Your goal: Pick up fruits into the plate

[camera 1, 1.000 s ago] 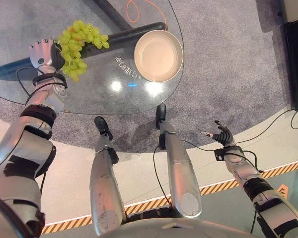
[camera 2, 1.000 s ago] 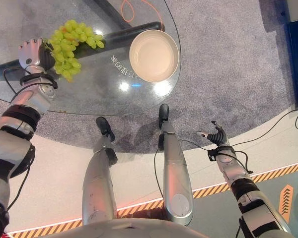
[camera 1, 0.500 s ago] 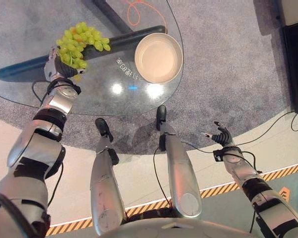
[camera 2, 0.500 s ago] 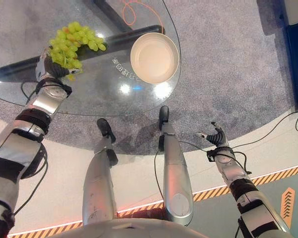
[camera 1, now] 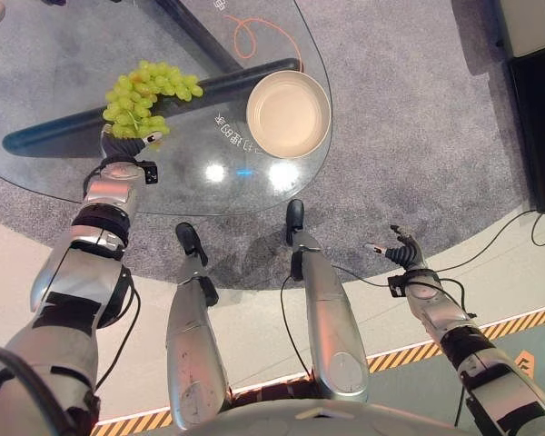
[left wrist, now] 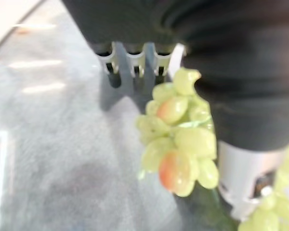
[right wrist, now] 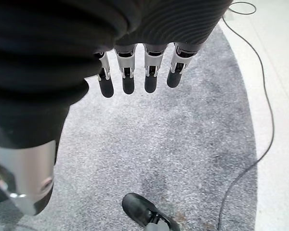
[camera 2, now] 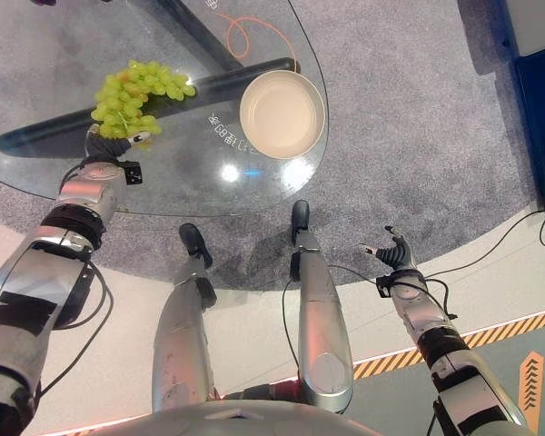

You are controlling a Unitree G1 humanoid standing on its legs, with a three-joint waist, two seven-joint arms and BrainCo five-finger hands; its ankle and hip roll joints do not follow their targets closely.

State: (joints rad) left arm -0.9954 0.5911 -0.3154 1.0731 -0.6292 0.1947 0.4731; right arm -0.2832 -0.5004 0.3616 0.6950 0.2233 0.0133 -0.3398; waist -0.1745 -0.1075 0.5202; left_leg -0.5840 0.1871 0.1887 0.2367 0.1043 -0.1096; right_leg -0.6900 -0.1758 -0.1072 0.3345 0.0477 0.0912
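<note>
A bunch of green grapes (camera 1: pixel 150 91) lies on the round glass table (camera 1: pixel 200 186), left of an empty beige plate (camera 1: pixel 289 116). My left hand (camera 1: pixel 118 148) is at the lower end of the bunch, palm toward it. In the left wrist view grapes (left wrist: pixel 180 144) hang against the palm between the roughly straight fingers (left wrist: pixel 135 62) and the thumb (left wrist: pixel 241 187). My right hand (camera 1: pixel 401 252) hangs open over the floor, off the table to the right, with its fingers (right wrist: pixel 135 72) relaxed.
Under the glass a dark bar of the table's base (camera 1: pixel 227 77) runs past the grapes. An orange cable (camera 1: pixel 254 32) loops on the grey carpet beyond. A dark cabinet (camera 1: pixel 540 127) stands at the right. A striped floor line (camera 1: pixel 518 318) runs behind my right arm.
My left hand moved from the left side of the bunch to its lower end and turned its palm into the grapes. The camera has shifted slightly. The right hand has stayed put.
</note>
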